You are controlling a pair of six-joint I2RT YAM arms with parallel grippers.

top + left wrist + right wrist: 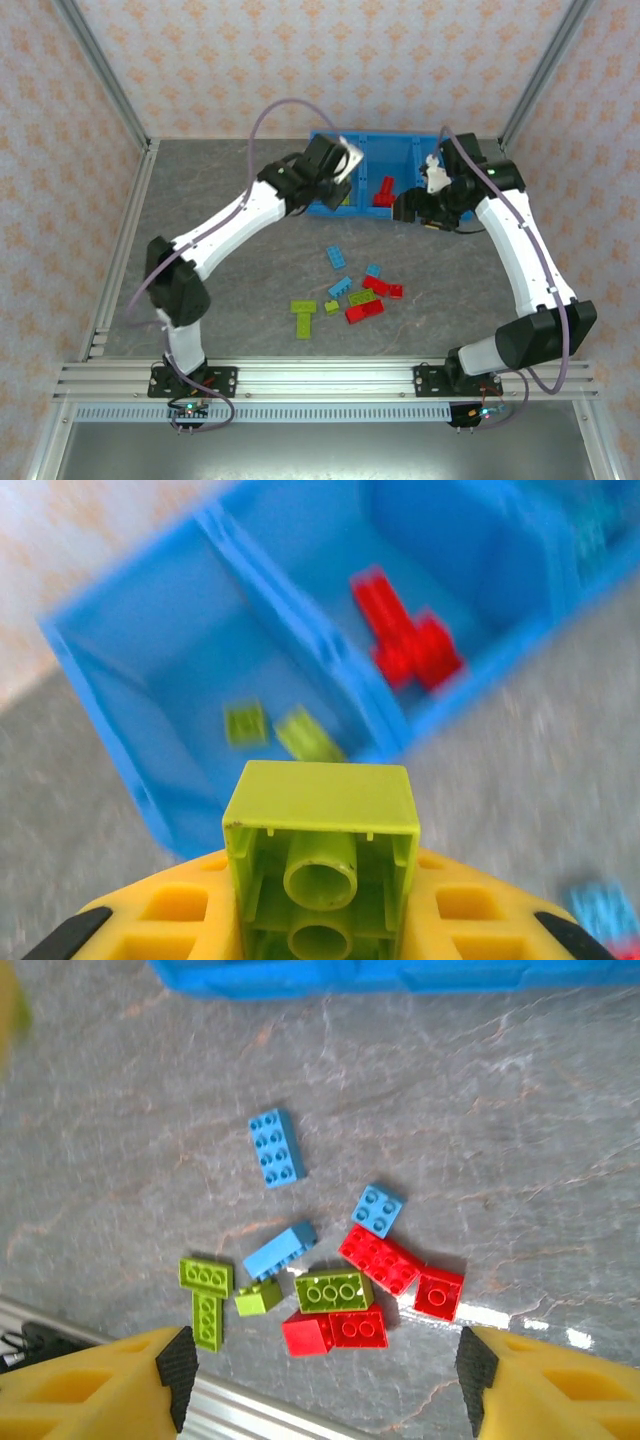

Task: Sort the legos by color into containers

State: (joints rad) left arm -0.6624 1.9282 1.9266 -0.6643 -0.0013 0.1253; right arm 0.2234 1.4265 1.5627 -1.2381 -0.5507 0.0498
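Clamping yellow-green lego [318, 805], left hand [320, 935], near bin [120, 670]

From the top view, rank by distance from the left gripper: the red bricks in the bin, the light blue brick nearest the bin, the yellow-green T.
From the left gripper:
1. red bricks, to its right, in the middle compartment of the bin.
2. light blue brick nearest the bin, out on the table.
3. yellow-green T, toward the near edge, leftmost.

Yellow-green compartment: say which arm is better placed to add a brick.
Left. Its claw grips a yellow-green brick near that compartment; the right claw is open above the loose bricks.
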